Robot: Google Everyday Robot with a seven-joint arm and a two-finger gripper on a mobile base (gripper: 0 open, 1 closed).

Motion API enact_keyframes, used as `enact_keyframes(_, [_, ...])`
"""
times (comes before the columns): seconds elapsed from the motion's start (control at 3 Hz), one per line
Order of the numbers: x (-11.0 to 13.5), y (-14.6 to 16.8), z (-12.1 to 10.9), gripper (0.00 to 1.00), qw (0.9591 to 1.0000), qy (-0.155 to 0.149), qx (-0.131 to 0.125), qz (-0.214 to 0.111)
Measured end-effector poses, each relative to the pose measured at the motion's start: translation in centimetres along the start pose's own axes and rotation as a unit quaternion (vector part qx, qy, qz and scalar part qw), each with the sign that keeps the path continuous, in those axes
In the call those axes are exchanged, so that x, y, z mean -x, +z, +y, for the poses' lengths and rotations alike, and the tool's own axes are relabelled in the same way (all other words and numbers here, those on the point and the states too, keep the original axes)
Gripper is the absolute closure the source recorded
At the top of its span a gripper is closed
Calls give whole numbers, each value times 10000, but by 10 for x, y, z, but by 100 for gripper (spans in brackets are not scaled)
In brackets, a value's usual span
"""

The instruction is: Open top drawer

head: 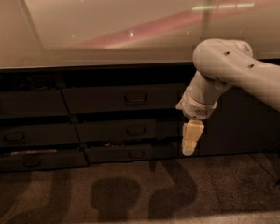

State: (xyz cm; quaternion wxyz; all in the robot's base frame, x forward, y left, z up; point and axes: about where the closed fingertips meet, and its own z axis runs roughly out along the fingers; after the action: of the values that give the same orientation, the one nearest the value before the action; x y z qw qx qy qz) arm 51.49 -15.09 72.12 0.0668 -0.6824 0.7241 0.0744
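Approach step. The top drawer (pixel 107 99) appeared closed beneath the front edge of the tabletop (pixel 130 31). The claw (pixel 192 139), its state not discernible, was held rightward, apart. The handle (pixel 136 97) was judged next to be reached.

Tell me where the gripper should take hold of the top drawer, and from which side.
Probably the small loop handle in the middle of the top drawer front, approached head-on; the front is otherwise flat. The gripper hangs lower, to the handle's right in view.
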Motion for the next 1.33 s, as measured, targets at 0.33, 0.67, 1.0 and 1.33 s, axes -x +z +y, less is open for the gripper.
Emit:
enact_keyframes(0.33, [-1,6,0,0,10000,11,52,-5])
enact_keyframes(0.67, [5,4,7,0,9996,-233,-171,39])
enact_keyframes(1.0, [7,-2,16,0,9973,-555,-463,126])
enact_keyframes(1.33, [8,6,40,0,9888,-1168,-930,84])
